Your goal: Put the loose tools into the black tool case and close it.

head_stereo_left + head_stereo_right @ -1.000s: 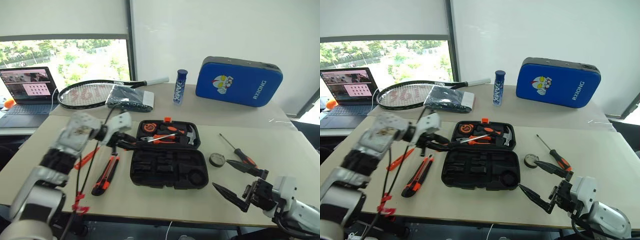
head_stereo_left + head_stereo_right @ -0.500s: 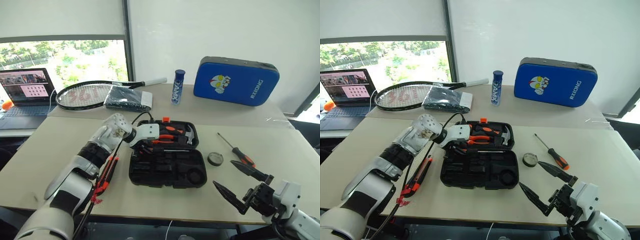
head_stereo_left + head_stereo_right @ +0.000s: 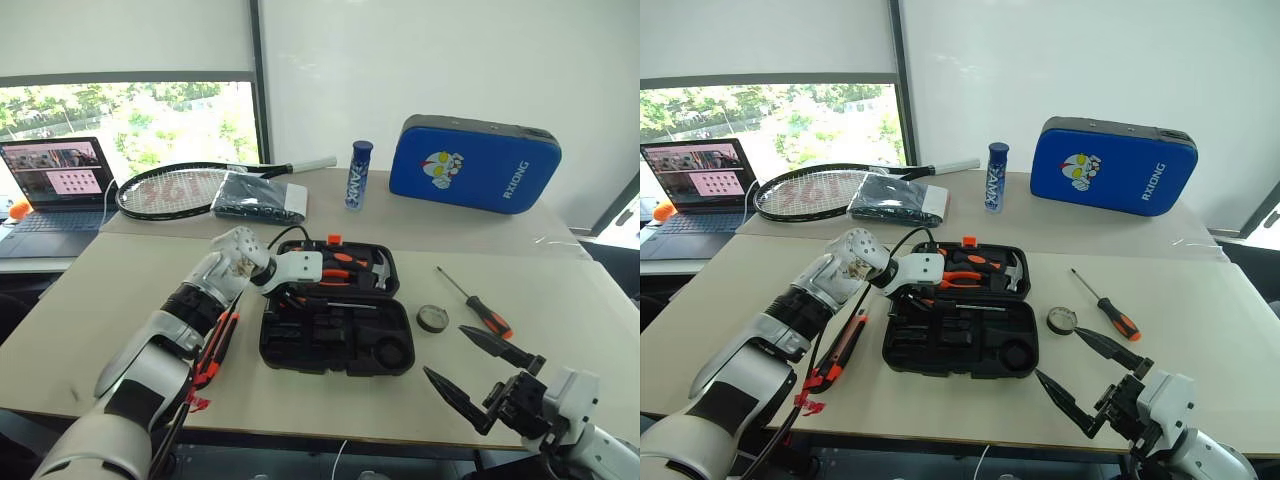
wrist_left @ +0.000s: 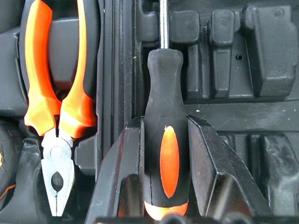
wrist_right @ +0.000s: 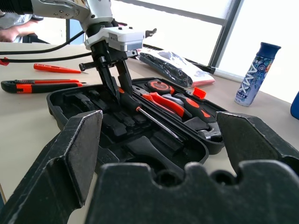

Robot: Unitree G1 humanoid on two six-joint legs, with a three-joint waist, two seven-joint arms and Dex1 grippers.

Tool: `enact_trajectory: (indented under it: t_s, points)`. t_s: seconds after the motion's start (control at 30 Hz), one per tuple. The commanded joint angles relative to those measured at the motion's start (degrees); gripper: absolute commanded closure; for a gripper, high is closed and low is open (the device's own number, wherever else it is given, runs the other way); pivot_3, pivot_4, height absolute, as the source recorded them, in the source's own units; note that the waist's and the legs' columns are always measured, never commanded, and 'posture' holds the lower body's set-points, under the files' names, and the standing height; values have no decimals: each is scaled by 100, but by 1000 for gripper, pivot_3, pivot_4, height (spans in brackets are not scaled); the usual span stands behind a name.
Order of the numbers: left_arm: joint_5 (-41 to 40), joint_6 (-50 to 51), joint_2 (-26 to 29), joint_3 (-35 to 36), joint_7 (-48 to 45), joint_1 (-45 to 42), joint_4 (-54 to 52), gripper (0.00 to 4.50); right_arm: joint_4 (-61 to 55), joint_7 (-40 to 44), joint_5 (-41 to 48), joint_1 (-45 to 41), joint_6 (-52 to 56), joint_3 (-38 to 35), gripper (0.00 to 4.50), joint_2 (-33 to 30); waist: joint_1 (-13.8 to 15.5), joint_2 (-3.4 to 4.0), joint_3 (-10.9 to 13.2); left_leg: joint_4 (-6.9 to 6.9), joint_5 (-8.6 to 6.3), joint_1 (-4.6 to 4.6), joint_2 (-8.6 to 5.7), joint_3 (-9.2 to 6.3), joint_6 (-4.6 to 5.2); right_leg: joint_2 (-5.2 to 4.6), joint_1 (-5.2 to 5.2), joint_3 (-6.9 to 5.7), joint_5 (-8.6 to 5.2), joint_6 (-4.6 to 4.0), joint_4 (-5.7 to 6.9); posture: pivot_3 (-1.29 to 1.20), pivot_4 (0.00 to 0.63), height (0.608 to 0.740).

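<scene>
**Screwdriver lowered into the open case**

You had the left gripper at the centre of the frame, its 2 fingers flanking the handle of a black-and-orange screwdriver, which lay in the black tool case beside the orange pliers; whether the fingers pressed the handle or stood just clear of it, you could not tell. Your right gripper hung at the lower right, its fingers spread wide and holding nothing. A 2nd screwdriver and the tape roll lay right of the case; the utility knife and the slim orange screwdriver lay to its left
</scene>
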Motion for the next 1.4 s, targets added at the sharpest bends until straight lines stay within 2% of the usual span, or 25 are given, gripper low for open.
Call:
enact_trajectory:
  t_s: [0.03, 0.07, 0.13, 0.43, 0.5, 0.53, 0.63, 0.8, 1.0, 1.4]
  points:
    - [76, 70, 33, 69, 79, 24, -150, 1721, -181, -53, 55, -93, -16, -38, 0, -50, 2, 0, 0, 0, 0, 0, 0, 0, 0, 0, 0, 0, 0, 0, 0, 0, 150, 740]
    - [66, 54, 26, 107, 103, 20, -178, 1501, -182, -57, 61, -102, -5, -42, 0, -57, 3, 0, 0, 2, 0, 0, 0, 0, 0, 0, 0, 0, 0, 0, 1, 0, 150, 740]
    - [8, 21, 21, 203, 136, -19, -238, 788, -180, -57, 70, -117, 13, -50, 0, -69, 7, 0, 0, 5, 0, 0, 0, 0, 0, 0, 0, 0, 1, 1, 2, 0, 150, 740]
    - [-604, -161, 51, 873, 183, 44, -600, 788, -111, 1, 81, -53, -36, -83, 0, -68, 13, 1, 1, 3, -1, -11, 1, -2, 1, 0, -7, -1, 4, -5, -5, 0, 150, 740]
    - [-835, -353, -9, 1117, 276, 152, -470, 1302, -97, 7, 74, -33, -59, -83, 0, -54, 9, 1, 1, 2, -1, -11, 1, -1, 2, 0, -7, -1, 8, -11, -6, 0, 150, 740]
    - [-973, -565, -16, 1203, 190, 224, -361, 1404, -92, 12, 65, -18, -74, -77, 0, -45, 6, 2, 1, 2, -1, -10, 1, -1, 2, 0, -7, -1, 9, -12, -7, 0, 150, 740]
    - [-1264, -835, -134, 1463, 171, 329, 24, 2526, -92, -1, 45, 0, -91, -63, 0, -26, 2, 3, 0, 0, -1, -6, 2, -1, 2, 0, -5, -1, 12, -18, -5, 0, 150, 740]
    - [-1138, -1061, -286, 1414, 344, 343, 741, 4378, -155, -77, -6, -28, -62, -4, 0, -9, 8, 3, 0, 5, -1, -7, 0, -1, 2, 0, -5, -1, 12, -17, -4, 0, 150, 740]
    - [-882, -1397, -497, 1299, 647, 331, 1290, 4479, -208, -119, 0, -57, -17, -6, 0, -44, 14, 3, 1, 4, -1, -11, -1, -2, 2, 0, -5, -2, 13, -17, -9, 0, 150, 740]
    - [-642, -1224, -617, 1045, 551, 623, 1158, 4479, -201, -207, -34, -95, -21, 32, 0, -41, 18, 5, -1, 3, -1, -5, -1, -2, 2, 0, 1, -3, 12, -16, -8, 0, 150, 740]
